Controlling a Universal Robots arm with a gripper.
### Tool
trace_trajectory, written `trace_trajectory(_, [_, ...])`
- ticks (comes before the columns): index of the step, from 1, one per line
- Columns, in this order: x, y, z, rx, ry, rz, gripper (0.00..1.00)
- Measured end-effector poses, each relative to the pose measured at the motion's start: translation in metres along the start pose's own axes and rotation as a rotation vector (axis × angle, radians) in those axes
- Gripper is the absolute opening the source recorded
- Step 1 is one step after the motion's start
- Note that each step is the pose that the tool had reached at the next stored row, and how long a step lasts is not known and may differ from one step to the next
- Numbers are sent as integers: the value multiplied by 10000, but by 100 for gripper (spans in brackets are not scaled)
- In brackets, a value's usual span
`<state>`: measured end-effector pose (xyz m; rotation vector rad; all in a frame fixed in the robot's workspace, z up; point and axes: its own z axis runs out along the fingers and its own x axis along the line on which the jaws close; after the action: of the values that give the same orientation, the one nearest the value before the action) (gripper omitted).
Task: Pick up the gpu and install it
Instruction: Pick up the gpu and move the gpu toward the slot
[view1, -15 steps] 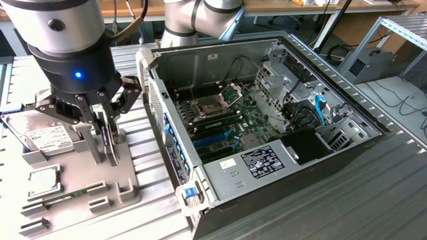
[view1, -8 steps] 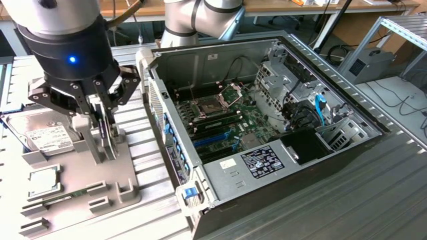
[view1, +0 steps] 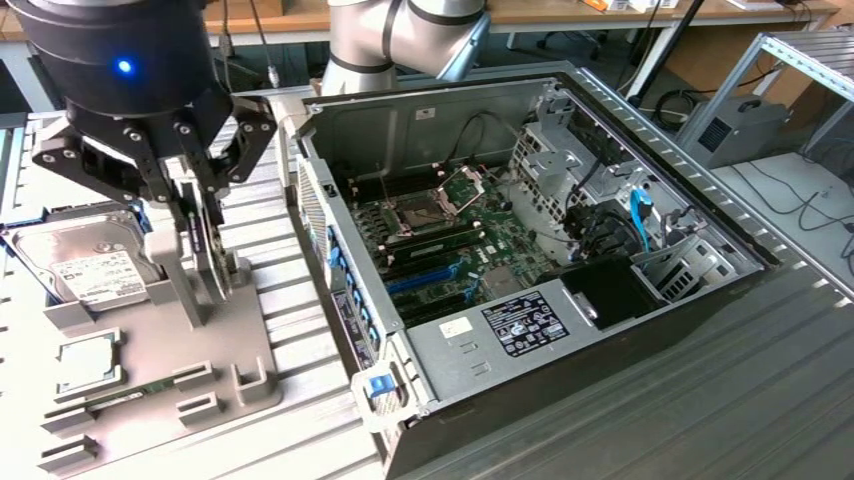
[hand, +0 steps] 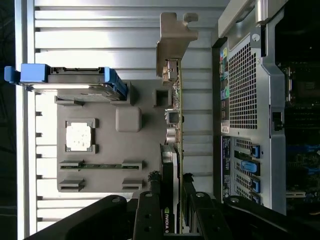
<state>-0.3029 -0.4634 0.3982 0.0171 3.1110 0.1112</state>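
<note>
The gpu (view1: 211, 265) stands on edge over the grey parts holder (view1: 200, 345), a thin green card with a dark cooler. My gripper (view1: 194, 215) comes down on it from above, its black fingers shut on the card's two faces. In the wrist view the gpu (hand: 173, 125) runs edge-on away from the gripper (hand: 172, 202), its pale metal bracket (hand: 175, 45) at the far end. Whether the card has left its slot in the holder I cannot tell. The open computer case (view1: 441, 350) lies at the exterior view's right of the holder, its motherboard (view1: 454, 240) exposed.
On the holder (hand: 130, 145) also sit a silver hard drive (view1: 87, 265) with blue rails (hand: 75, 82), a CPU (view1: 87, 365) and a slim RAM stick (view1: 127, 395). The case's perforated rear panel (hand: 245, 85) faces the holder. Ribbed metal table (view1: 667, 400) surrounds everything.
</note>
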Motion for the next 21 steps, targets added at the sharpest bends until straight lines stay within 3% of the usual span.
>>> trace_trajectory(15, [-10,34,-335,0,-1,0,27])
trace_trajectory(21, [-12,40,-422,-1,-1,1,27])
